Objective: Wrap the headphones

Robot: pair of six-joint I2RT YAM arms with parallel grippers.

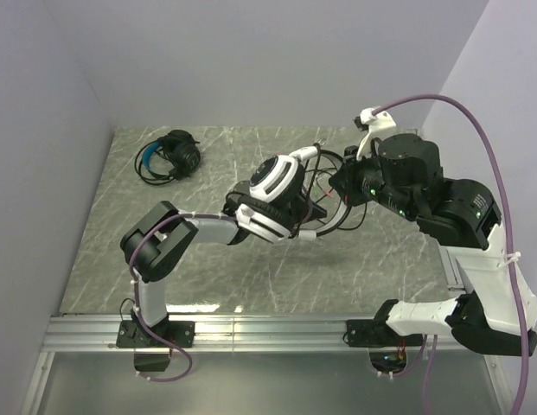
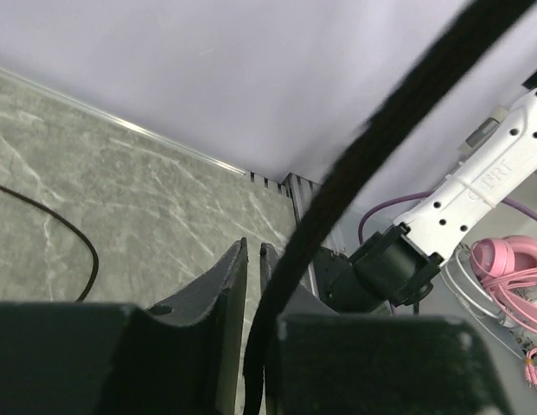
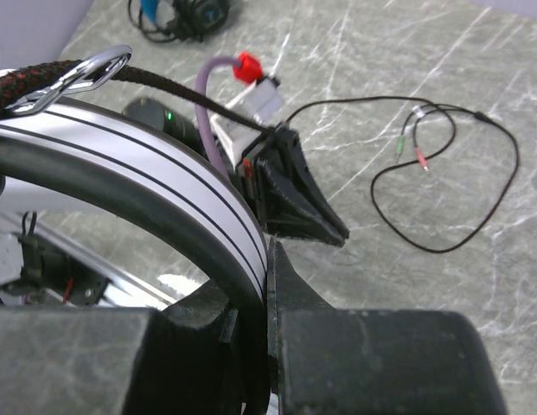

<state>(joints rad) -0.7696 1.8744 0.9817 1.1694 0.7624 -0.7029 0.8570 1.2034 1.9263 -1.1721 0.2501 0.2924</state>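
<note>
While almost touching, right jaws clamp the white headset (image 3: 147, 169)

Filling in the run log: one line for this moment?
left gripper: jaws shut on braided cable | right gripper: jaws shut on white headset, held above table | black-blue headset: lying at back left

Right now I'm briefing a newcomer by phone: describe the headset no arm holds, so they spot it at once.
Start at the marbled table, far left corner near the wall. A black headset lies there alone. Its blue headband sets it apart from the white headset held up mid-table.
</note>
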